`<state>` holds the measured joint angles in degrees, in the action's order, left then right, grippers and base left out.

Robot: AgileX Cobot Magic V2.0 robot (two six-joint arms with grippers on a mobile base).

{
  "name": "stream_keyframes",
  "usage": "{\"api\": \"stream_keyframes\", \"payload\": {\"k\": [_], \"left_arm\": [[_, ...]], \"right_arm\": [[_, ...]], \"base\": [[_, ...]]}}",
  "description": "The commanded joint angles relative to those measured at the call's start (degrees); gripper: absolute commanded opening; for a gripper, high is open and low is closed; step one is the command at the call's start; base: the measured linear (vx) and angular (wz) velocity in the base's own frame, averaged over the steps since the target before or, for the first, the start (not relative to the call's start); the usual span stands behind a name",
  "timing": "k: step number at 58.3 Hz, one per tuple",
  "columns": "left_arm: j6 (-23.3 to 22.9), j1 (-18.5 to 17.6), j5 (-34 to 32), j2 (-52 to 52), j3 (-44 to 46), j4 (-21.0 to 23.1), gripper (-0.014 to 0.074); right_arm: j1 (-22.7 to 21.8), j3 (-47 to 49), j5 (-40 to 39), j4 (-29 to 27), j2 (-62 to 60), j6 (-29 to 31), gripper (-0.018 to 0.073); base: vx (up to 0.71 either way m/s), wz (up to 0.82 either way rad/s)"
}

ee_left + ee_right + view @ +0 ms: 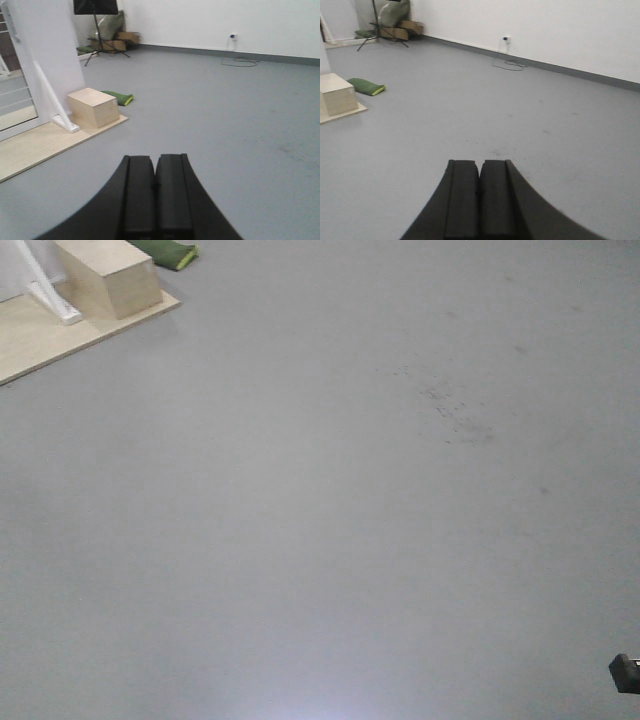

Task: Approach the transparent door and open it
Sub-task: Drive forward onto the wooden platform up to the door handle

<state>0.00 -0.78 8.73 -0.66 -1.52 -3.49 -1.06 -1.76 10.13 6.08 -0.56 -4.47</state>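
A white-framed glass panel with thin horizontal white bars shows at the far left edge of the left wrist view, cut off by the frame. I cannot tell whether it has a handle, so I cannot tell if it is the transparent door. It stands on a light wooden platform beside a white upright panel. My left gripper is shut and empty, high over the grey floor, well short of the platform. My right gripper is shut and empty over open floor.
A pale wooden box sits on the platform corner, with a green bag behind it. A black stand and cardboard boxes are in the far corner. A cable lies by the far wall. A white brace stands left of the box.
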Motion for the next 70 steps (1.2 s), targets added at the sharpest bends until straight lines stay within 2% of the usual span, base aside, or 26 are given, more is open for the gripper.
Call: {"api": "stream_keyframes", "payload": {"k": [1,34,70], "left_arm": [[-0.49,0.18,-4.85,-0.68,-1.71,0.58,-0.0006],[-0.49,0.18,-4.85,-0.68,-1.71,0.58,-0.0006],[-0.49,0.18,-4.85,-0.68,-1.71,0.58,-0.0006]], "right_arm": [[0.00,-0.66,-4.74,0.24,-0.78,0.17,-0.0008],[0.00,-0.66,-4.74,0.24,-0.78,0.17,-0.0008],[0.00,-0.66,-4.82,0.24,-0.78,0.17,-0.0008]], "base": [[0.71,0.67],[0.69,0.58],[0.68,0.44]]}}
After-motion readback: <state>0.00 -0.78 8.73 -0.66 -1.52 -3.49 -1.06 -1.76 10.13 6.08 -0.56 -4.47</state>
